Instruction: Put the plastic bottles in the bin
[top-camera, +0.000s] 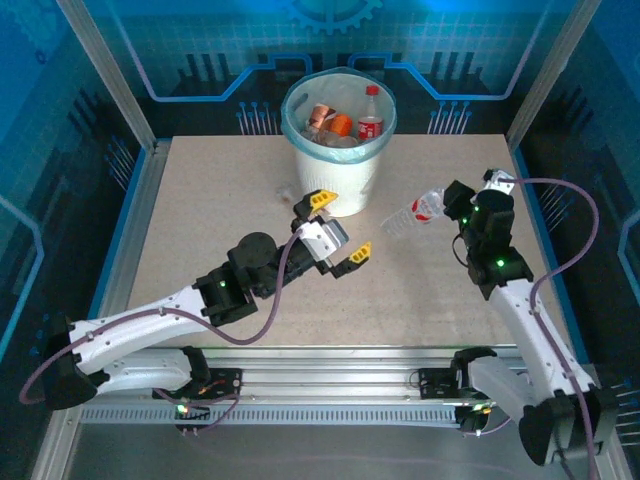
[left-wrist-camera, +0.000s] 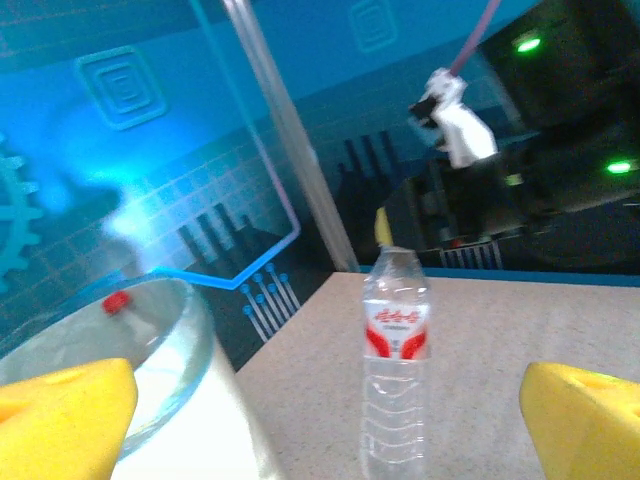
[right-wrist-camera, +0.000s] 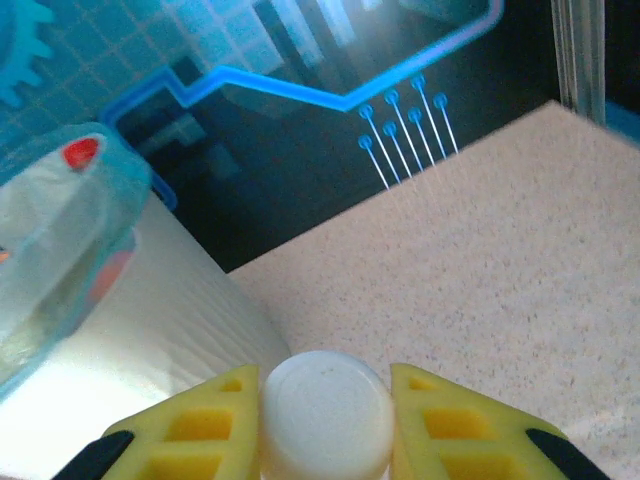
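Right of the bin: bottle clamped at the cap

Toward the tabletop's far right, the right gripper is clenched on the white cap of a clear, red-labelled bottle. Its long axis runs leftward from the fingers, base toward the wall of the bin, near but apart. The bin stands at far-edge centre. Just in front of it, the left gripper hangs released. Judgement: the right arm carries, and the rim lies higher and to the left.

We see a beige speckled table framed by metal rails. On it the white ribbed bin stands near the far edge, and just left of its base lies something small and clear that we cannot make out
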